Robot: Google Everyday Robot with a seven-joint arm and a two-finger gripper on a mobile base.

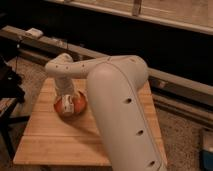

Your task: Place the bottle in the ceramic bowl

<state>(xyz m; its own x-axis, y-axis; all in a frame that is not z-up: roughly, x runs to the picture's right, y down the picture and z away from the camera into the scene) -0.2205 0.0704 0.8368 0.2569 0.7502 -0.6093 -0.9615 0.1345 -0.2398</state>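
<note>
The ceramic bowl (60,107) is orange-red and sits on the left half of a wooden table (55,142). My gripper (68,103) hangs straight down from the white wrist (64,82) and is above the bowl, covering its middle. A small pale shape below the gripper's tip, inside the bowl, may be the bottle (70,105); I cannot separate it from the gripper. My large white upper arm (120,110) fills the middle of the view and hides the table's right side.
A dark chair-like frame (9,85) stands just left of the table. A long ledge (45,42) with a small white box (34,33) runs behind it. A pale container (207,150) stands on the floor at the lower right.
</note>
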